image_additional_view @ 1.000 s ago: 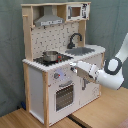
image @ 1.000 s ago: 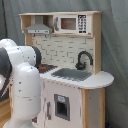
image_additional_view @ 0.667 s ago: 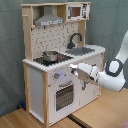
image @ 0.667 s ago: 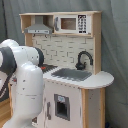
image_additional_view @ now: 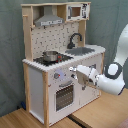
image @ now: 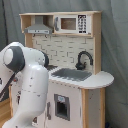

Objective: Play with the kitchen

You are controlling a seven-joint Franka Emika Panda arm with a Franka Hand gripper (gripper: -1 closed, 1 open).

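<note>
The white robot arm [image_additional_view: 112, 82] has lowered in front of the white and light-wood toy kitchen [image_additional_view: 47, 75]; gripper [image_additional_view: 75, 72] at centre frame nears the knobs, jaws' state unclear. Next: careful contact.

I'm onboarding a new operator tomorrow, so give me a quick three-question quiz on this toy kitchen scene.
1. True or false: a steel pot sits on the stovetop in the second exterior view.
2. In both exterior views, what black fixture stands behind the sink?
3. In the second exterior view, the gripper is nearest: A) the hood, B) the knobs, C) the microwave.

Key: 1 true; 2 the faucet; 3 B.
</note>
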